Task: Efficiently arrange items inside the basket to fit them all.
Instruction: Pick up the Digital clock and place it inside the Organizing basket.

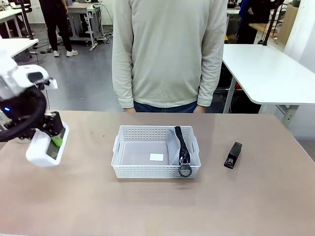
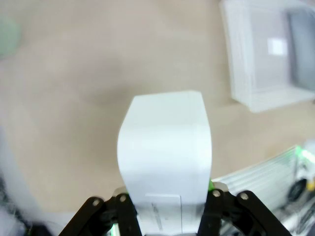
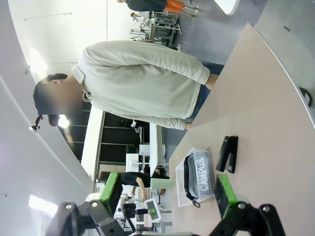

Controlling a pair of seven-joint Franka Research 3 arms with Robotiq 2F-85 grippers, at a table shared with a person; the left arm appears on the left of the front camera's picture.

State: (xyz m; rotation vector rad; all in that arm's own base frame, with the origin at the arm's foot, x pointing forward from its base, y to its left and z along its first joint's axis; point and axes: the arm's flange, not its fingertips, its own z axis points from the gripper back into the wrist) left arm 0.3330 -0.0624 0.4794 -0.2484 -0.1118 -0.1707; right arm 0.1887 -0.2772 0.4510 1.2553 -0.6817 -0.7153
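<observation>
The left gripper is clamping the white box by its upper end and holding it tilted over the left part of the table, well apart from the basket. In the left wrist view the box is rising between the two fingers, whose green pads are pressing on its sides. Some faint print is showing near its lower end, too blurred to read. The basket is sitting mid-table in front of the person, who is standing at the far edge in a cream sweater. The grey pouch is lying inside the basket against its right end wall. Its black zipper strap is running along its top, and its ring is hanging over the near rim. In the right wrist view, white letters on the pouch's side are spelling "CAMPUS". A small white label is sitting on the basket's bare floor, with no print that can be made out. The stapler is lying on the table to the right of the basket, apart from it. The pale green cup is standing on the table beyond the basket's left end. The right gripper is hanging high above the table with its jaws spread wide, gripping nothing.
</observation>
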